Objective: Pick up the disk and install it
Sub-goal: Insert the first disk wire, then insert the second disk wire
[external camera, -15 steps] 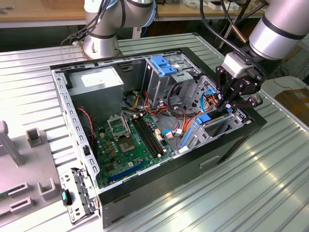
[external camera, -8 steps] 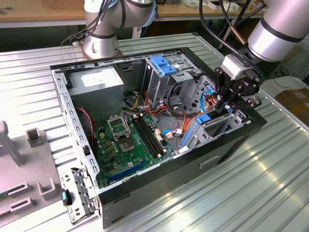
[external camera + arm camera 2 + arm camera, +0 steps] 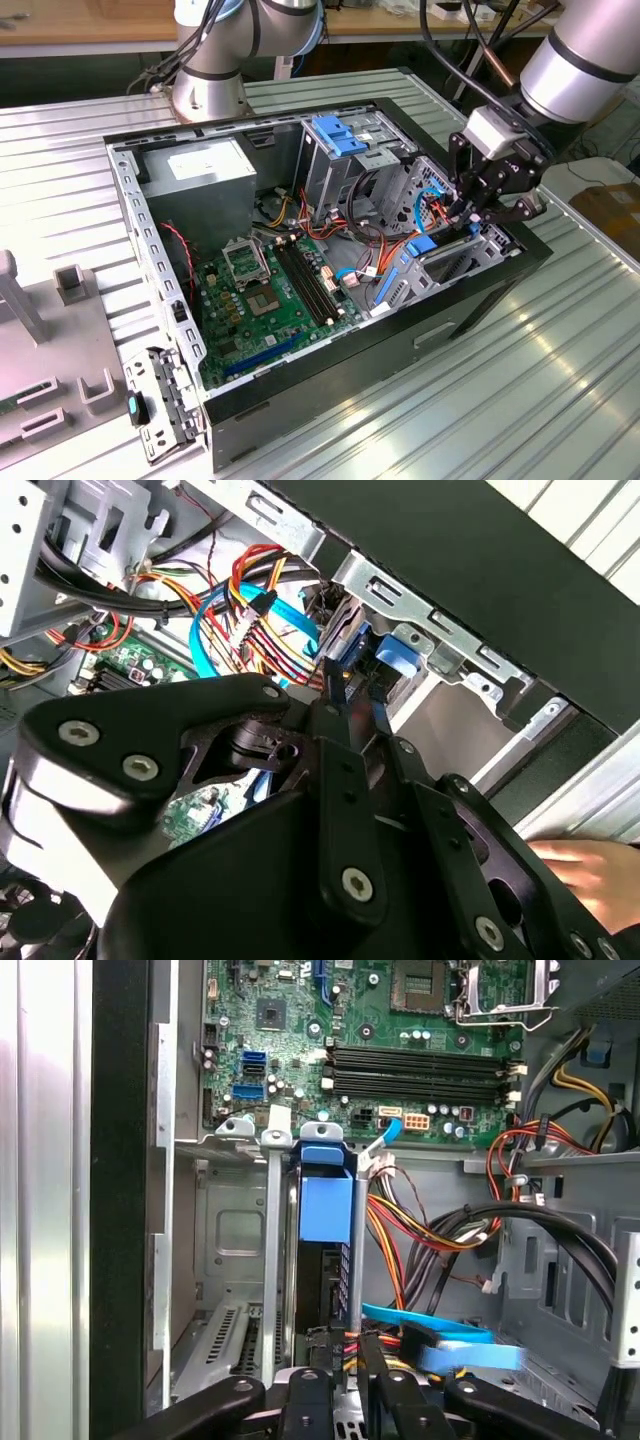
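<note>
The disk [image 3: 326, 1205] stands on edge in a narrow bay between two metal rails, its bright blue carrier tab facing the motherboard. In the exterior view the disk [image 3: 420, 245] sits low in the case's corner on that view's right. My gripper [image 3: 465, 215] hangs right over it, reaching down into the case. In both wrist views the gripper [image 3: 345, 1375] has its fingertips drawn close together at the near end of the disk [image 3: 390, 658]. Whether the gripper [image 3: 338, 705] pinches the disk's edge or only presses on it is hidden.
Red, yellow and blue cables [image 3: 430, 1240] crowd the space beside the bay. A tall drive cage with a blue bracket [image 3: 340, 135] stands behind, by the motherboard [image 3: 270, 290] and power supply [image 3: 205, 165]. A second arm's base [image 3: 210, 70] is beyond the case. A hand [image 3: 590, 865] shows outside the case wall.
</note>
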